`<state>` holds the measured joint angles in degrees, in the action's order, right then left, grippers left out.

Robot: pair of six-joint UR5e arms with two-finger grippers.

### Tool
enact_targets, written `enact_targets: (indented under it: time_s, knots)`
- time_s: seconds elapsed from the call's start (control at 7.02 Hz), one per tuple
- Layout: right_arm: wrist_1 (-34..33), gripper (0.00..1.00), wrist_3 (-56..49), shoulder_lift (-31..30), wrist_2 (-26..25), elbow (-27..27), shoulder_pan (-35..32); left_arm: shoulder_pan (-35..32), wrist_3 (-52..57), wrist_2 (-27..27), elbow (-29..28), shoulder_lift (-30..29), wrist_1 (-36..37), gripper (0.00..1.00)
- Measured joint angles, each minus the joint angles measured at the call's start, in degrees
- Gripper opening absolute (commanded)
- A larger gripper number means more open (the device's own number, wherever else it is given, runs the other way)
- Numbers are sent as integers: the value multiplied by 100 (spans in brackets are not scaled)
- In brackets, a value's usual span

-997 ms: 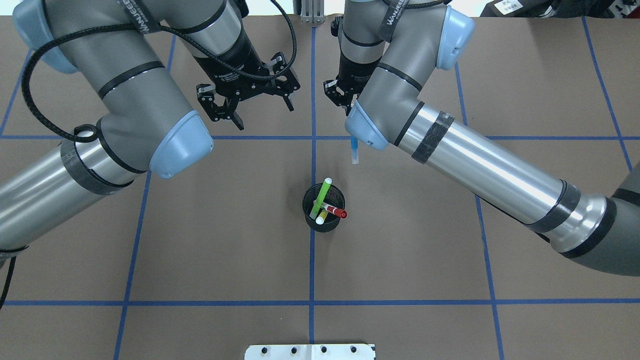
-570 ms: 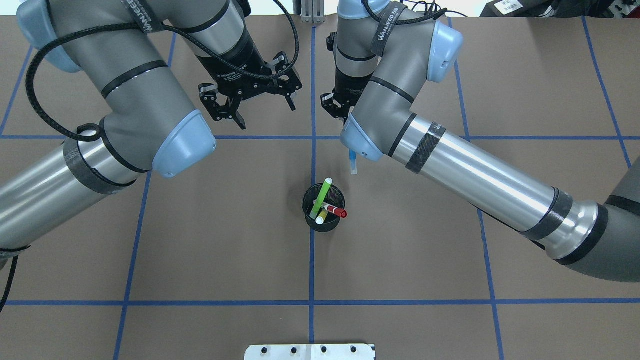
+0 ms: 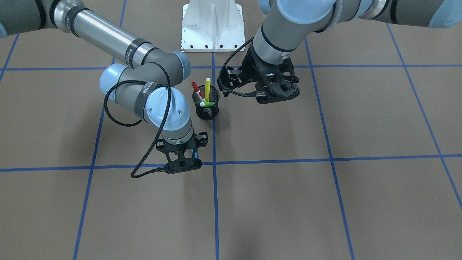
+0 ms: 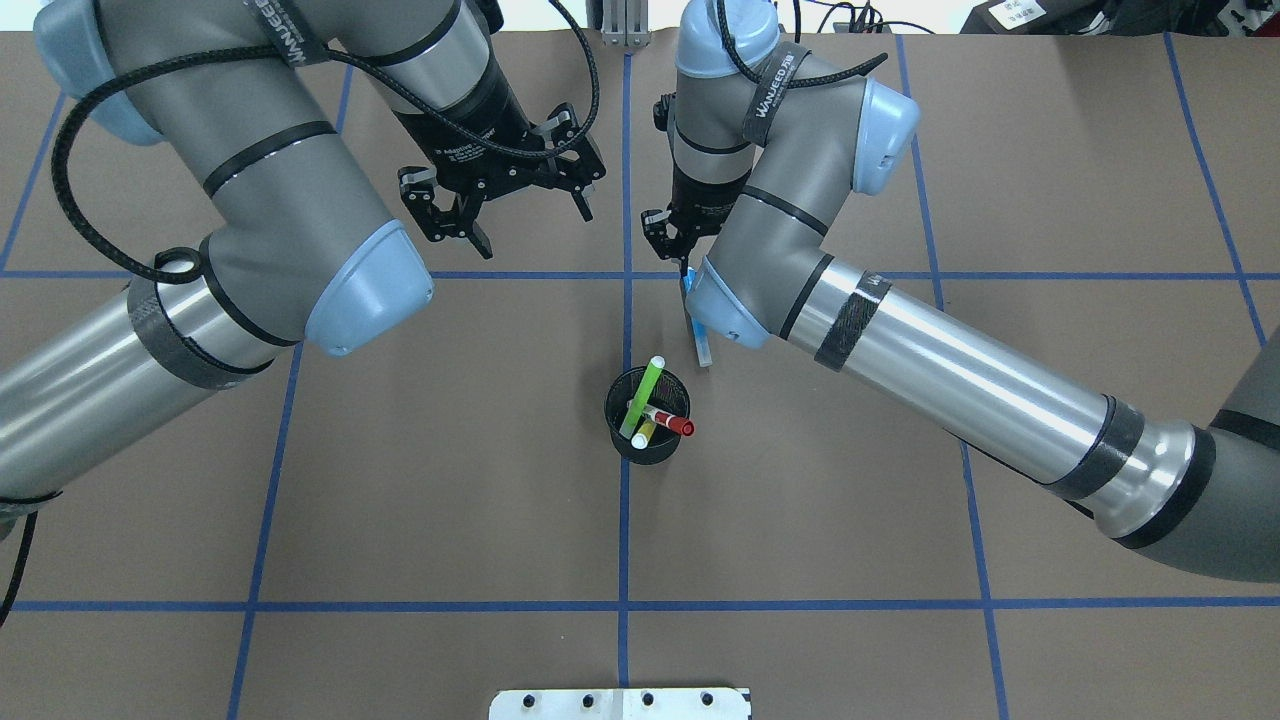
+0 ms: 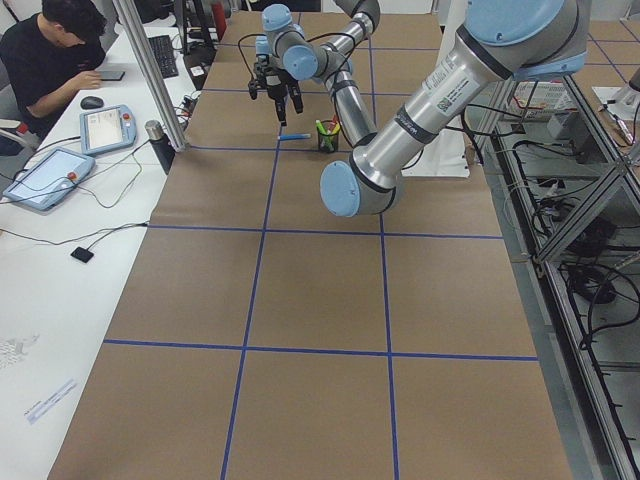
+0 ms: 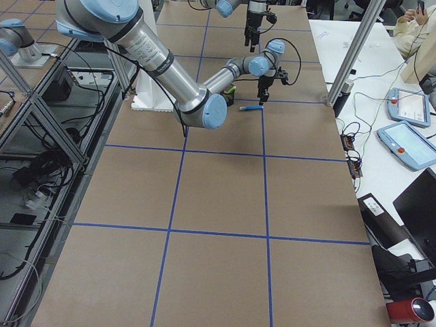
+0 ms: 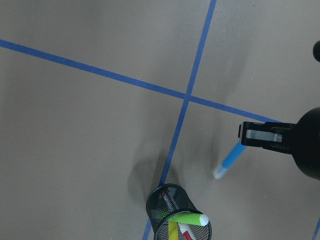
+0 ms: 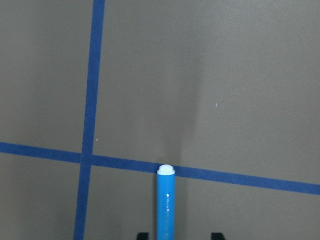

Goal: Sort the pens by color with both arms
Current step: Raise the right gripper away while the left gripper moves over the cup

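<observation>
On the right gripper (image 4: 680, 256) the fingers stood either side of one end of the slim blue plastic pen (image 4: 701, 345). I could not tell whether they were clamping it (the wrist view showed only dark slivers flanking the barrel). From the fingers the pen's long axis ran back toward the robot, low and nearly flat. Its white end lay just short of the black wire-mesh cup (image 4: 650, 456). The left gripper (image 4: 530, 230) hung beside the right, fingers wide apart, empty and farther from the pen.
</observation>
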<state>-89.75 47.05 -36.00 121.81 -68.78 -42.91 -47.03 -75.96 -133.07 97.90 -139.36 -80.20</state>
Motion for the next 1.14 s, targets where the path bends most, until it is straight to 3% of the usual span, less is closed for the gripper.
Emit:
enact_targets:
  time_s: [0.28, 0.57, 0.85, 1.14]
  knots:
    - [102, 98, -218, -43, 302, -144, -472, 65, -6, 0, -51, -27, 47, 97]
    - [93, 98, -600, -418, 926, -604, -1165, 185, -21, -10, -437, -287, 62, 92]
    - [70, 98, -686, -804, 1146, -1087, -1533, 318, -338, -46, -968, -680, 107, 87]
    - [54, 98, -678, -1068, 1221, -1411, -1695, 488, -773, -118, -1131, -942, 527, 87]
